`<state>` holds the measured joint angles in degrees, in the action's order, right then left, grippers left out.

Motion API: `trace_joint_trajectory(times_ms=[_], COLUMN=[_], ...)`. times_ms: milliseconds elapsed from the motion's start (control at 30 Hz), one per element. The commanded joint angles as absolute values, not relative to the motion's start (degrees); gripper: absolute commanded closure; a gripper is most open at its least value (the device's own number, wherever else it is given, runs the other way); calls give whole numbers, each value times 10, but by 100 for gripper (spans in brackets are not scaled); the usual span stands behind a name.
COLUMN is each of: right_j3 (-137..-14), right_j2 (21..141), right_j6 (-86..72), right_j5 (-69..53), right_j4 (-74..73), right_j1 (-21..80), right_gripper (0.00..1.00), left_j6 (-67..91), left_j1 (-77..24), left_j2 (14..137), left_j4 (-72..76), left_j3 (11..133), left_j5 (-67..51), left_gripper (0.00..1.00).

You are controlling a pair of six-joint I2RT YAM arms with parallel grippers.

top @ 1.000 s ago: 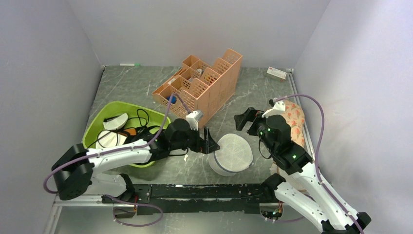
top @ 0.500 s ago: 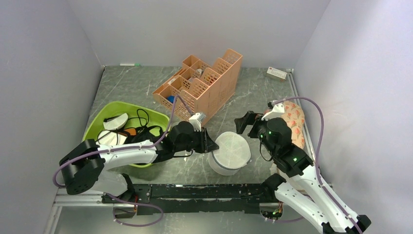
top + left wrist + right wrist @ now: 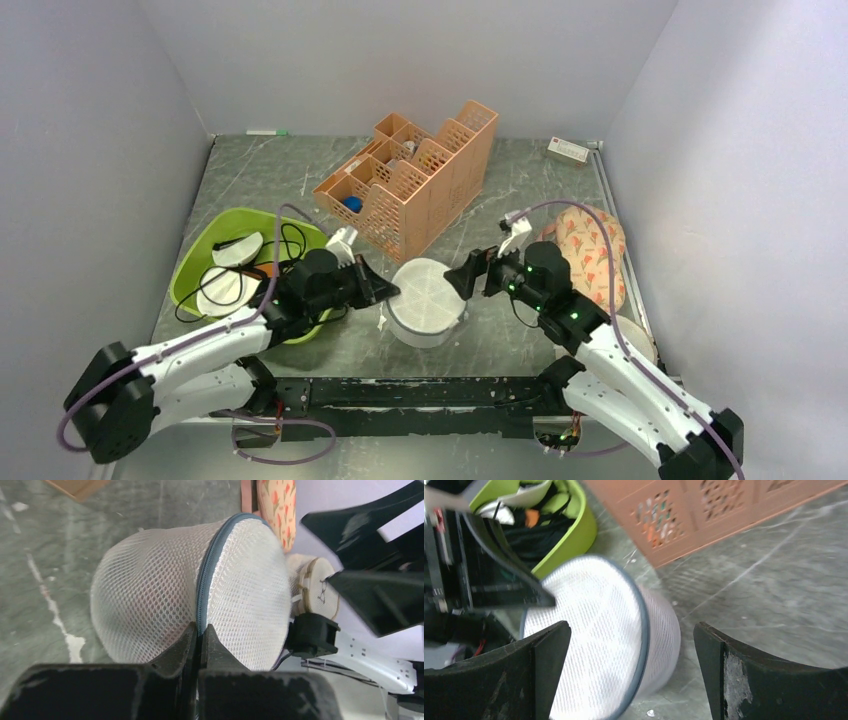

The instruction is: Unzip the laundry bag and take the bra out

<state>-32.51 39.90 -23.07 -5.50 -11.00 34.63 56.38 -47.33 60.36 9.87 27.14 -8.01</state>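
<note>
The laundry bag [image 3: 425,300], a round white mesh drum with a grey-blue zip [image 3: 207,575] round its lid, stands near the table's front middle. My left gripper [image 3: 390,292] meets its left side and, in the left wrist view, the left gripper [image 3: 200,630] is shut on the zip seam of the laundry bag [image 3: 150,590]. To the right of the bag my right gripper [image 3: 462,278] stands open. In the right wrist view the right gripper [image 3: 631,626] frames the laundry bag [image 3: 594,630] without touching it. The bra is hidden.
An orange slotted organizer [image 3: 410,180] stands behind the bag. A green basin [image 3: 250,260] with black cords and white items sits at the left. A floral cloth [image 3: 590,250] and a beige round pouch [image 3: 315,587] lie at the right edge.
My left gripper closed on the bag's zip seam and pulled the bag leftward. The right arm swung left after it, its jaws still wide.
</note>
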Motion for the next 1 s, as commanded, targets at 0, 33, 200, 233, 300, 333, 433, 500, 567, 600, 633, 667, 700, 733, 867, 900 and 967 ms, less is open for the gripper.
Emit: trace_joint_trajectory(times_ms=[0, 33, 200, 233, 300, 333, 433, 500, 567, 600, 633, 667, 700, 733, 867, 900, 967], right_j3=[-297, -293, -276, -271, -261, -254, -216, -192, -169, -158, -151, -142, -135, -126, -93, -85, -69], right_j2=[443, 453, 469, 468, 465, 462, 450, 439, 430, 426, 422, 418, 412, 404, 367, 354, 340], right_j6=[-216, -211, -175, -169, -159, -154, -161, -170, -181, -185, -187, -191, -195, -200, -225, -233, -246], right_j5=[-196, -218, -273, -280, -286, -290, -286, -287, -293, -296, -296, -292, -290, -290, -299, -298, -305], right_j4=[10, 23, 63, 67, 71, 75, 108, 141, 172, 184, 190, 195, 199, 204, 226, 227, 236], right_j1=[351, 352, 352, 353, 352, 353, 353, 352, 352, 352, 352, 352, 352, 352, 349, 349, 344], right_gripper=[8, 11, 21, 22, 25, 27, 34, 42, 44, 46, 48, 49, 50, 51, 52, 52, 52], left_j6=[581, 581, 577, 576, 575, 572, 569, 573, 580, 583, 585, 586, 585, 584, 579, 579, 580], left_j1=[-415, -400, -380, -377, -374, -372, -369, -368, -369, -369, -369, -369, -369, -369, -369, -369, -369], left_j2=[532, 519, 465, 458, 447, 447, 456, 462, 463, 463, 461, 459, 455, 453, 442, 440, 437], left_j4=[35, 14, -52, -62, -74, -75, -79, -75, -64, -61, -60, -61, -65, -70, -86, -86, -84], left_j3=[252, 250, 250, 250, 250, 249, 252, 250, 246, 243, 242, 242, 242, 244, 249, 249, 250], left_j5=[-126, -129, -115, -111, -107, -109, -114, -122, -132, -133, -133, -132, -129, -125, -114, -114, -117], left_gripper=[93, 93, 93, 93, 93, 93, 93, 93, 93, 93, 93, 93, 93, 93, 93, 93, 93])
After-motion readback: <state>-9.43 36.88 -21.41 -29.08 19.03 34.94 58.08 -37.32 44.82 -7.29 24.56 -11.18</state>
